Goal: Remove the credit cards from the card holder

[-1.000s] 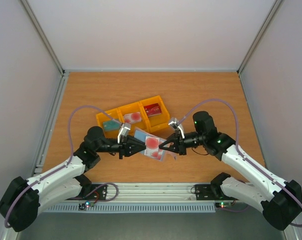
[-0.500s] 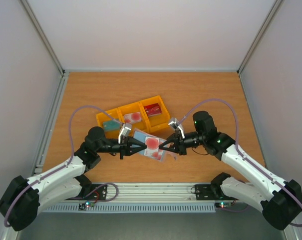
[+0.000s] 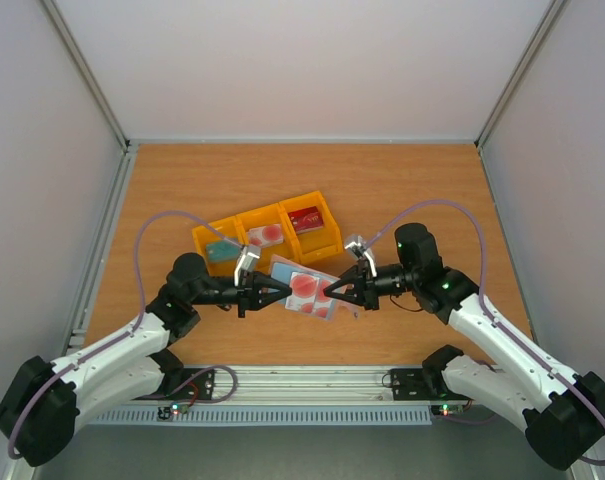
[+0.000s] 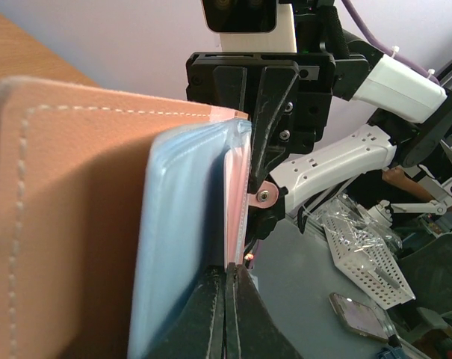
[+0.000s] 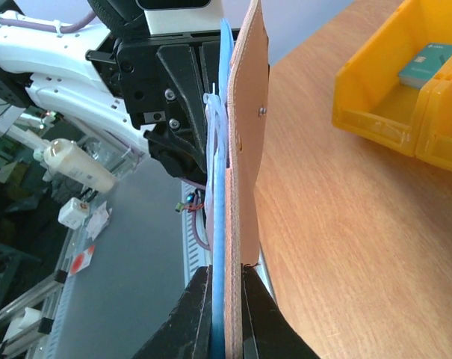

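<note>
The change is on the left side. The left gripper (image 3: 280,290), whose fingers stood a little apart a second ago, has now closed down to a tight pinch. Low in the middle of the left wrist view, its fingertips meet on the thin edge of a whitish-pink card (image 4: 235,202) that shows between the pale blue-grey lining and the far panel. I cannot be sure whether the pocket film is caught along with it.

The thin flat bifold card holder, taupe-brown outside (image 4: 69,224), sits just below the centre of the top view, lifted between the two arms. The right gripper (image 3: 332,293) has drifted slightly to the right and stays narrow, clamped on the holder's opposite edge.

My reading is that the grasp for the next extraction is now made. With both ends held, pulling the arms apart should slide the card free.

Above the holder in the top view, the yellow three-compartment plastic tray (image 3: 334,236) already holds a teal card (image 3: 222,251), a pale card with a red blotch (image 3: 265,236) and a dark red card (image 3: 306,216).
</note>
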### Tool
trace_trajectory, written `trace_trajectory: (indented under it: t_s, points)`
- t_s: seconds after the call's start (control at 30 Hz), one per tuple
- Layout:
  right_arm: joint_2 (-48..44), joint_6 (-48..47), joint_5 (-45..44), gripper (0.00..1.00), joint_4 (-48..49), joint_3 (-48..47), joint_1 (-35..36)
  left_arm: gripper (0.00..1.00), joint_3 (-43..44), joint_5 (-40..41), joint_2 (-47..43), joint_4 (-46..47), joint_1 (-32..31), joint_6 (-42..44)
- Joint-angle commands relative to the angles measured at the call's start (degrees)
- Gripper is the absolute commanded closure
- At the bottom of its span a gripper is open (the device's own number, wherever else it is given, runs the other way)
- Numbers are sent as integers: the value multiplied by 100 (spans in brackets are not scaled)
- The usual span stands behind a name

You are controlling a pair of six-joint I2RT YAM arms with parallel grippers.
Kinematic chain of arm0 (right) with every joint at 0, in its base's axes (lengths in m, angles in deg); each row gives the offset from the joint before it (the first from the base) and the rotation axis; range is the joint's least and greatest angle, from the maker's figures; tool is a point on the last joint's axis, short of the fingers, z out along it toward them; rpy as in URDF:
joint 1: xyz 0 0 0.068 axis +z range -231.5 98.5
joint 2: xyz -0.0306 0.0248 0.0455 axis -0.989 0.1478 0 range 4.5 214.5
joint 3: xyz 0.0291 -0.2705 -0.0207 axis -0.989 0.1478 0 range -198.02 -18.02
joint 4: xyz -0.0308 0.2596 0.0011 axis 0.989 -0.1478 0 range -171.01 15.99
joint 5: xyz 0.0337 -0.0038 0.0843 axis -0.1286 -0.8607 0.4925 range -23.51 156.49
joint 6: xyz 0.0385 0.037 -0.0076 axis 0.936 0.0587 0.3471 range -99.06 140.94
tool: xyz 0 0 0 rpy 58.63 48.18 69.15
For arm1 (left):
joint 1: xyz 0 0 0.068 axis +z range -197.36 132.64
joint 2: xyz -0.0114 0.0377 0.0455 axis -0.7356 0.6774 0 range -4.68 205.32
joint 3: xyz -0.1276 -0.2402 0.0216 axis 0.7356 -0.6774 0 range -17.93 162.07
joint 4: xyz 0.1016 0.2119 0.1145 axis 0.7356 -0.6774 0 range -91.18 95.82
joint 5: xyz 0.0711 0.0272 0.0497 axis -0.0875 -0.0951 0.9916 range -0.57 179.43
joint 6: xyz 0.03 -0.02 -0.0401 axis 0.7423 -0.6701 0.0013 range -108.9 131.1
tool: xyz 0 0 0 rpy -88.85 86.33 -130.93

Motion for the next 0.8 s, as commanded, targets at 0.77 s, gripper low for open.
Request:
trace_trajectory:
  t_s: [0.77]
  points:
    - [55, 438, -256, 99, 1042, 38, 267, 100, 41, 273, 42, 231, -138, 44]
